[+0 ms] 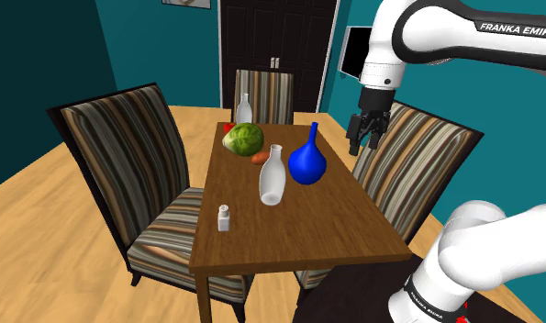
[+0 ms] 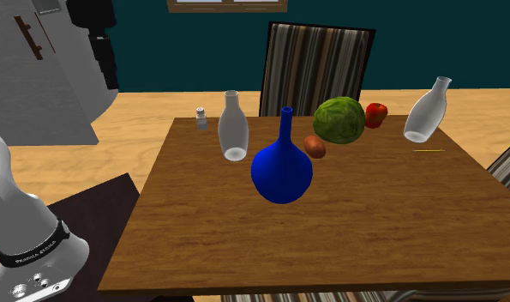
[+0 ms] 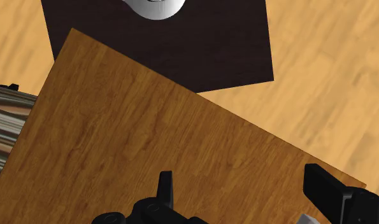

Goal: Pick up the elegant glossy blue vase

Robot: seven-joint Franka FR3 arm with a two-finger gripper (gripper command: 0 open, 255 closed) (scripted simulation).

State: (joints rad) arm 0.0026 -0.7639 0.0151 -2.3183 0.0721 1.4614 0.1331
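**Claw open and empty, blue vase down on the tabletop**

My claw [image 1: 365, 133] hung with its two fingers spread wide and nothing between them. Looking along it [image 3: 242, 191], I saw both fingers cut off by the frame's edge, and under them bare wooden tabletop [image 3: 118, 146] running out to a corner. Past that corner lay my dark stand [image 3: 200, 44], with my white base [image 3: 155, 6] sliced by the frame.

The blue vase [image 1: 306, 163] stood upright, lower than my claw and apart from it, toward the tabletop's middle. It was round-bellied and thin-necked [image 2: 281, 172].

I counted one blue vase and two pale bottles: one [image 1: 273, 177] just beside the vase, the other [image 1: 244, 110] at the far end. There was one small shaker [image 1: 224, 218], one green cabbage [image 1: 244, 139] and one brown lump [image 1: 260, 157] just beside the vase. One red thing [image 2: 376, 114] sat partly behind the cabbage, and I could not tell what it was.

Three striped chairs ringed the tabletop: one [image 1: 417, 165] at one side, one [image 1: 124, 156] across from it, and one [image 1: 263, 94] at the far end.
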